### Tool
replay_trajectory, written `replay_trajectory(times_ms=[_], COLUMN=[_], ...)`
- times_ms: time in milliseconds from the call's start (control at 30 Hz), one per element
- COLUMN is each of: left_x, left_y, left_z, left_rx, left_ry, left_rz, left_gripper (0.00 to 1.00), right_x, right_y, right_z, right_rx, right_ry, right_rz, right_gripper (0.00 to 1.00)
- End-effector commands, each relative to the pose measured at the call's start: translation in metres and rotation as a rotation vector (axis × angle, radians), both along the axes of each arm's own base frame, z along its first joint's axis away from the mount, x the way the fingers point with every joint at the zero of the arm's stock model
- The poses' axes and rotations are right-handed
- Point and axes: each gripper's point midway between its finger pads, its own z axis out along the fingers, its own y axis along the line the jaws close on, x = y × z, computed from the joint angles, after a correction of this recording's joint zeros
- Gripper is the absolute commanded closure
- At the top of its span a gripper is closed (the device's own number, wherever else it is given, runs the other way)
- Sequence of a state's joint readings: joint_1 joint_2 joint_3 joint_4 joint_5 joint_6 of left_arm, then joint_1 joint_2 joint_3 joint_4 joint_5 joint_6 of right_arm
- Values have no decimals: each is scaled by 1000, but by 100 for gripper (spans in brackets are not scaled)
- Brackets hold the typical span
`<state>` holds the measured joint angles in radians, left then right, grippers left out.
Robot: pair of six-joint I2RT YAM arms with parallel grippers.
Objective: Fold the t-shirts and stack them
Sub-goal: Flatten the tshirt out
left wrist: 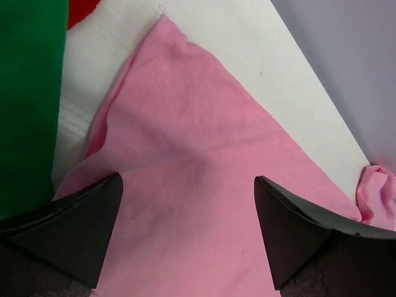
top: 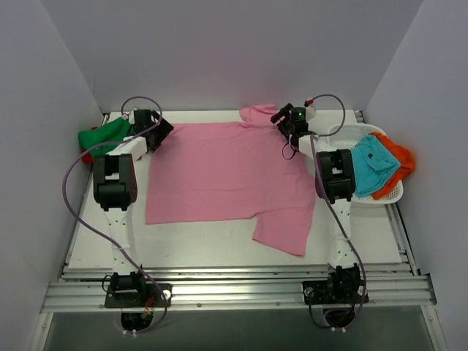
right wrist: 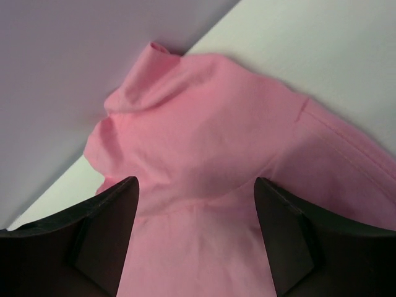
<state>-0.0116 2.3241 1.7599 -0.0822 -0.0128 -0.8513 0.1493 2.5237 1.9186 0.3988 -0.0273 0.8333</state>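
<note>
— Where is the pink shirt laid?
— It is spread flat on the table.
— And the claws?
— The left gripper and right gripper are seen parted over its far corners; seemingly nothing is gripped.

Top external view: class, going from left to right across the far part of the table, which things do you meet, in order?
green t-shirt → left gripper → pink t-shirt → right gripper → teal t-shirt → orange t-shirt

A robotics lab booth: plain walls, white table, arms bolted to aluminium rail.
</note>
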Motion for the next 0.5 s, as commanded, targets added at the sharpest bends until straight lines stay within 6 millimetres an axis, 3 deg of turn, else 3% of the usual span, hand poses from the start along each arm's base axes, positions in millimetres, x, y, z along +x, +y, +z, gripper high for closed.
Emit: replay_trajectory(times_ms=[0,33,133,167,200,233,267,300,333,367,400,433,467], left_x=[-2,-5,-18,-26,-34,-55,-67,-80,-109,-125,-141,-172,-187], left_y=[-4,-7,-6,-6,-5,-1,0,-5,1,1,-5,-4,-8], left_z=[58,82,105,135,144,160,166,168,170,168,164,150,144], left_rx=[-9,-12,-7,-4,-1,8,17,22,45,46,44,30,25], left_ry=[-117,-154,-182,-228,-240,-258,-266,-263,-254,-245,-236,-206,-199], left_rz=[-51,-61,-66,-66,-62,-46,-35,-38,0,17,20,57,65], left_gripper=[3,3,2,2,3,2,2,3,3,3,3,2,1], right_x=[-17,-22,-44,-59,-67,-78,-94,-111,-129,-151,-177,-205,-225], right_y=[7,8,10,9,7,8,6,-11,-19,-20,-26,-27,-28], right_z=[51,60,98,117,127,133,165,149,142,168,145,163,159], right_rx=[6,6,4,0,-12,-30,-35,-83,-101,-106,-140,-161,-182], right_ry=[-52,-62,-98,-112,-120,-119,-150,-102,-45,-69,-6,-30,-25], right_rz=[44,49,59,60,48,46,38,-45,-95,-133,-170,-253,-291], right_gripper=[29,28,27,27,27,27,26,26,26,26,26,26,26])
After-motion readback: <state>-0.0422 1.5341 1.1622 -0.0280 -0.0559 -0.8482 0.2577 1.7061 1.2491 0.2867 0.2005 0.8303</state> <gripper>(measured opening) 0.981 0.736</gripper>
